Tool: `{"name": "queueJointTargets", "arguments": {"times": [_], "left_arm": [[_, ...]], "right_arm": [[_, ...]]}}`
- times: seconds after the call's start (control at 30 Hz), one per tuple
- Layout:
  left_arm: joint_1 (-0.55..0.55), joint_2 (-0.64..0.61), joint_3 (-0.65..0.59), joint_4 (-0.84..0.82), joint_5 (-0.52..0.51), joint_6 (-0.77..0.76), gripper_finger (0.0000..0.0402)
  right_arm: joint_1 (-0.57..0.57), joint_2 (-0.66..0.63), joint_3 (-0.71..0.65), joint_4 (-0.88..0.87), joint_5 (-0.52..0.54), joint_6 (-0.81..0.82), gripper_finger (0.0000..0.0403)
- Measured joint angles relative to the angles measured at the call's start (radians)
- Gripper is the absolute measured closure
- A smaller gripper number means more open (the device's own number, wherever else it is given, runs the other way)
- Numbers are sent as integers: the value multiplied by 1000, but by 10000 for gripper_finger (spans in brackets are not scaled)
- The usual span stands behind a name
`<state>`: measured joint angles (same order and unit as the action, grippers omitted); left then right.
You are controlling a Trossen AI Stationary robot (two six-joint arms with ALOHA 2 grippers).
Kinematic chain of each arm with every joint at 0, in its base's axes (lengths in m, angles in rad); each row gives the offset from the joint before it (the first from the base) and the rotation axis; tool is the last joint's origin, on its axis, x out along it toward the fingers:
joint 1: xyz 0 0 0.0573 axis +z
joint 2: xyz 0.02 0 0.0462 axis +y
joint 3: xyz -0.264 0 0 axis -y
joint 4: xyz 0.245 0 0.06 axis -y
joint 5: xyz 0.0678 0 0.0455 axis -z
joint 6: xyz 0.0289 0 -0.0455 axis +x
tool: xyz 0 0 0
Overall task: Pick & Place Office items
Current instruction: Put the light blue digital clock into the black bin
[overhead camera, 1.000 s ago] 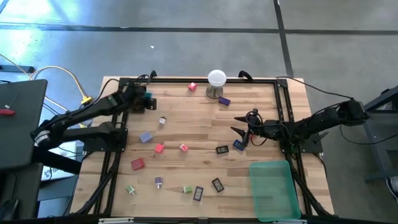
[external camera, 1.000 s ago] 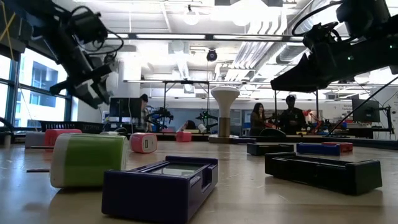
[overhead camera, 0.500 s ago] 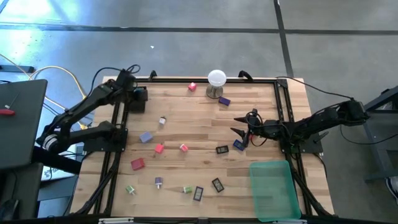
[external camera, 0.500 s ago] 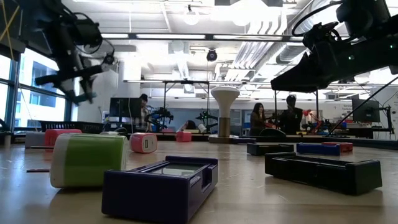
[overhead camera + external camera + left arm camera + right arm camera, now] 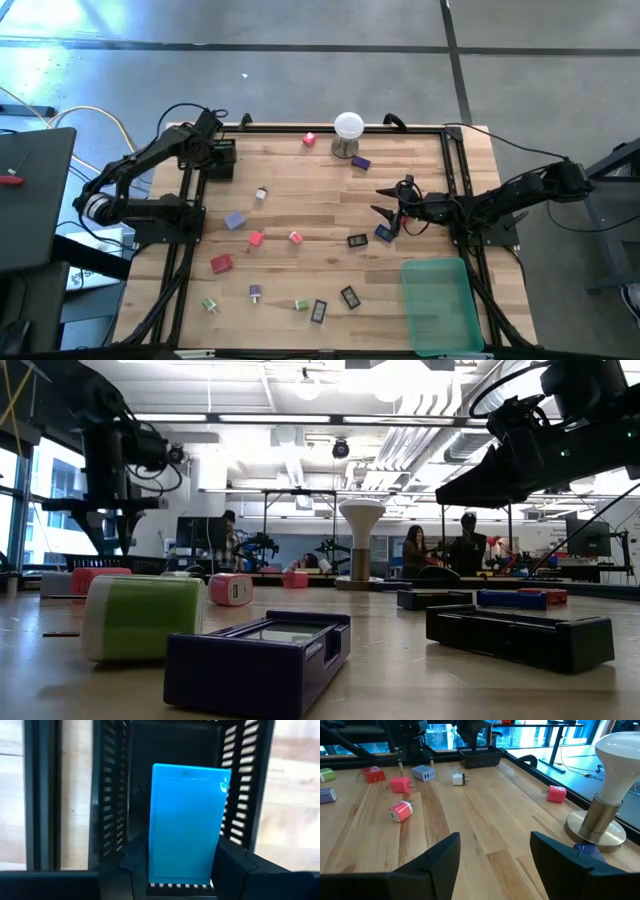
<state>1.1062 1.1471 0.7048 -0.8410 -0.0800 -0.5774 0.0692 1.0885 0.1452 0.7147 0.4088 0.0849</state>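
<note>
My left gripper (image 5: 220, 152) hangs at the table's far left corner, pointing down over a black slatted basket (image 5: 240, 785), opening to let go of a bright blue block (image 5: 185, 820). In the low view it (image 5: 113, 532) stands upright. My right gripper (image 5: 383, 200) waits open and empty right of the table's middle, beside a small blue item (image 5: 383, 233). Several office items lie on the wood: pink (image 5: 310, 139), purple (image 5: 361, 161), lavender (image 5: 235, 220), red (image 5: 221, 263), green (image 5: 301, 303), black (image 5: 349, 297). My left gripper has the blue block between its two fingers by the two long sides, near the end closest to the wrist (image 5: 156, 865). The fingers point down along the block. The block's free end (image 5: 187, 772) reaches out past the fingertips into the basket's opening; whether it touches the bottom I cannot tell.
A white ball on a metal stand (image 5: 348, 132) stands at the far edge. A green tray (image 5: 440, 305) sits at the near right corner. Black rails (image 5: 180, 250) run along the table's left and right sides. People stand in the room beyond the table.
My left arm has swung toward the table's far left corner, carrying the blue block, and has tipped from a slant until the gripper points steeply down over the basket. My right arm has kept still.
</note>
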Motion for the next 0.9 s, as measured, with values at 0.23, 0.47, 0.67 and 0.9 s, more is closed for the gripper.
{"name": "queueJointTargets", "arguments": {"times": [0.23,0.47,0.67,0.9], "left_arm": [[1,55,0,17,0,28,235],[1,55,0,21,0,26,237],[1,55,0,21,0,24,236],[1,55,0,22,0,6,236]], "right_arm": [[0,0,0,0,0,-2,176],[0,0,0,0,0,-3,176],[0,0,0,0,0,-3,176],[0,0,0,0,0,-3,176]]}}
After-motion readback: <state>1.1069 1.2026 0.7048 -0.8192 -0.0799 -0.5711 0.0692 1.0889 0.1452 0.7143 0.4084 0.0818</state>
